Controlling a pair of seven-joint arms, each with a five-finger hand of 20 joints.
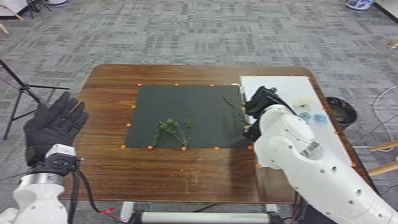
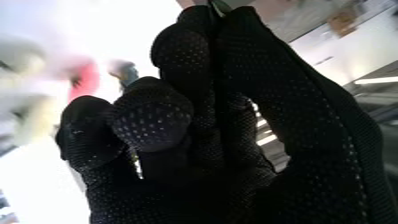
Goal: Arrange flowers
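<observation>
Nearest, the white right arm (image 1: pixel 311 152) comes in from the bottom right of the head view; its hand (image 1: pixel 259 103) is over the seam between the dark mat (image 1: pixel 160 107) and the white sheet (image 1: pixel 275 81), fingers bent; a thin stem (image 1: pixel 233 106) slants over the mat just beside them, on the left. Leafy sprigs (image 1: pixel 172 128) lie on the mat, farther left of that hand and near the mat's lower edge; pale flowers (image 1: pixel 303 101) and blue flowers (image 1: pixel 320 118) are on the sheet, to its right. The left hand (image 1: pixel 53 131) is at the table's (image 1: pixel 160 172) left side, released, fingers straight, well apart from the sprigs.

Closest in the right wrist view is the right hand (image 2: pixel 155 125), pinching a green stalk (image 2: pixel 221 6) between its tips; whether this is the slanting stem, I cannot tell; beyond it are a blurred pink bloom (image 2: pixel 83 79) and paler blooms (image 2: pixel 19 55), apart from the glove.
</observation>
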